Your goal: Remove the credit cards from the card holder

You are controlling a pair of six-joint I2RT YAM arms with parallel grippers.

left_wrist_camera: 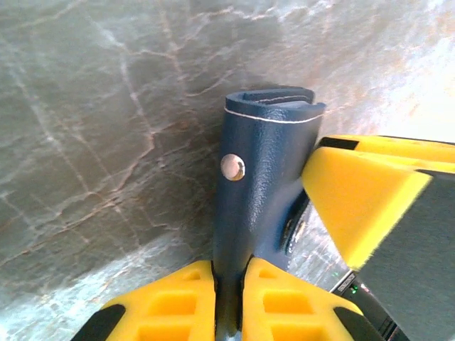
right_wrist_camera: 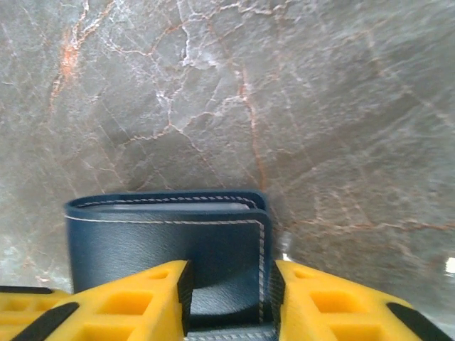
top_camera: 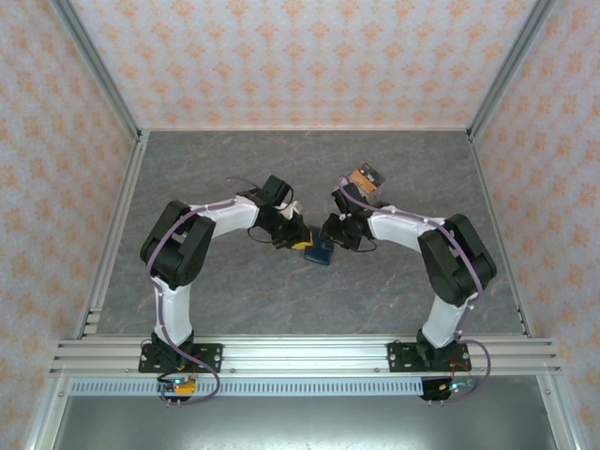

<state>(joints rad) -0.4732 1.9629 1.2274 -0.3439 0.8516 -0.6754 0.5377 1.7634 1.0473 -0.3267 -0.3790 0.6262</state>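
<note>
The dark navy card holder [top_camera: 321,251] is held just above the table's middle, between both grippers. My left gripper [left_wrist_camera: 229,273] is shut on a thin flap of the card holder [left_wrist_camera: 263,177], below its silver snap stud [left_wrist_camera: 232,167]. My right gripper [right_wrist_camera: 229,284] is open. Its yellow fingers [right_wrist_camera: 334,305] straddle the right end of the card holder [right_wrist_camera: 163,234], with a slight gap at the right pad. A pale grey edge [right_wrist_camera: 178,207] shows inside the fold; whether it is a card I cannot tell. Loose orange, pinkish and black credit cards [top_camera: 366,178] lie behind the right arm.
Grey marbled table [top_camera: 234,159] with metal rails on the left [top_camera: 112,234] and right [top_camera: 497,234] and patterned walls beyond. In the left wrist view one finger of my right gripper [left_wrist_camera: 362,199] sits close against the holder's right side.
</note>
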